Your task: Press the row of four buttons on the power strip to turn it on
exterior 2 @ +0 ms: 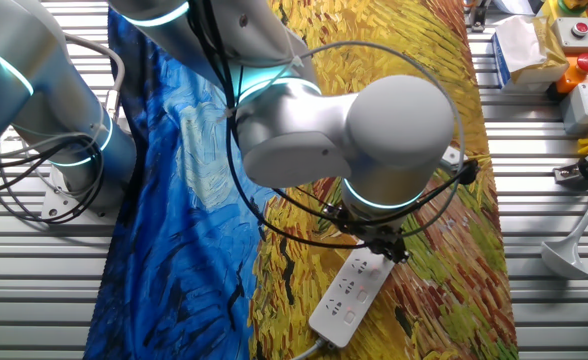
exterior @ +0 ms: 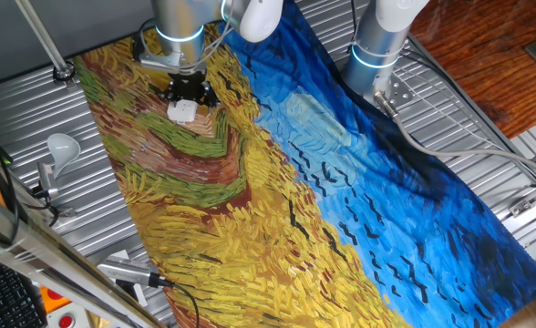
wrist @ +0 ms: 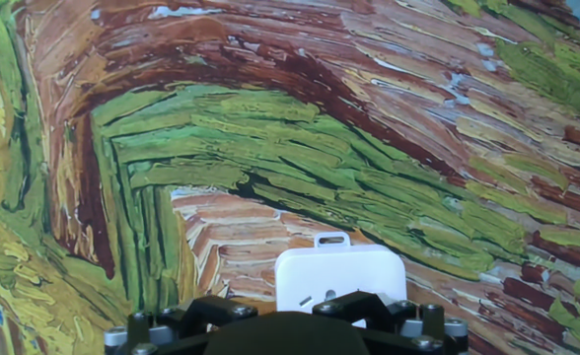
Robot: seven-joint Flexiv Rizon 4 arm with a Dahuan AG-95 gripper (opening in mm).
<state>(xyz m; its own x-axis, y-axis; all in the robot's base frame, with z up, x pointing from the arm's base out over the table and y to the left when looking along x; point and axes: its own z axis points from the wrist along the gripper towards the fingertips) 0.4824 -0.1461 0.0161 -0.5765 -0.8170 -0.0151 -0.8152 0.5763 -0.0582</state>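
Note:
The white power strip (exterior 2: 347,297) lies on the painted cloth, its cord leaving at the near end. Faint pinkish switches, the row of four buttons (exterior 2: 365,290), run along its right side and are barely legible. My gripper (exterior 2: 385,247) hangs directly over the strip's far end, very close to its top face. In one fixed view only the strip's end (exterior: 182,111) shows below the black gripper (exterior: 188,92). The hand view has the strip's rounded end (wrist: 339,268) just beyond the gripper's dark body (wrist: 286,330). The fingertips are hidden, so whether they touch the strip cannot be told.
A Van Gogh-print cloth (exterior: 277,182) covers the table. A white ladle lies off the cloth's left side. A second arm's base (exterior: 377,50) sits at the back. Control boxes with red buttons (exterior 2: 574,30) line one edge.

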